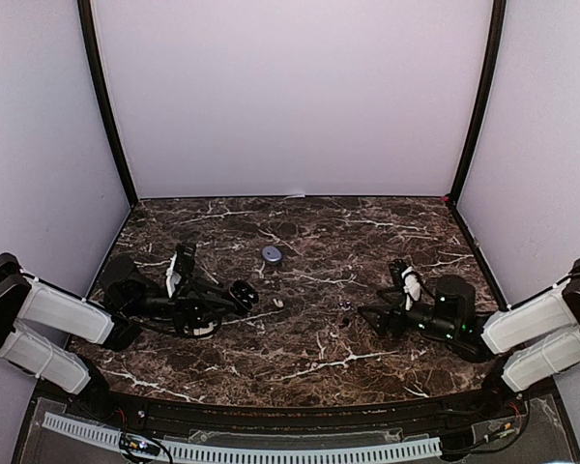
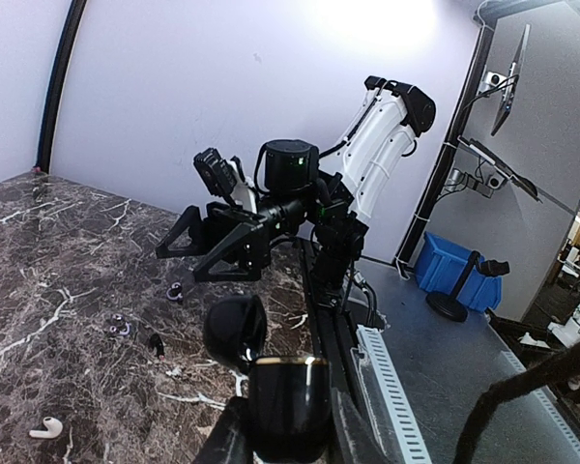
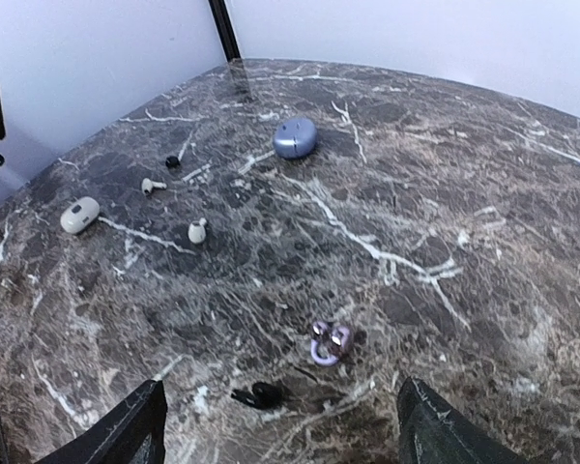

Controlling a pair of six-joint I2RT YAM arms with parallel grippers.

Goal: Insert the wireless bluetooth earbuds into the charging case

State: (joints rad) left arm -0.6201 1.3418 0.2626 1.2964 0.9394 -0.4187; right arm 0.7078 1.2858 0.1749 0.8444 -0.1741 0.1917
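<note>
My left gripper [image 2: 288,435] is shut on a black charging case [image 2: 288,401] with a gold rim, held well above the table with its lid [image 2: 236,331] swung open. In the top view it is at the left of centre [image 1: 242,290]. My right gripper [image 3: 278,401] stands open just above the marble. A black earbud [image 3: 257,394] lies ahead of its fingertips. A purple earbud [image 3: 330,342] lies just beyond. Farther off are a white earbud [image 3: 198,231], a stemmed white earbud [image 3: 153,185] and another black earbud [image 3: 174,160].
A closed blue-grey case [image 3: 296,137] sits toward the back of the table [image 1: 367,232]. A small white case [image 3: 80,215] lies at the left of the right wrist view. The two grippers face each other across the table's middle, with walls on three sides.
</note>
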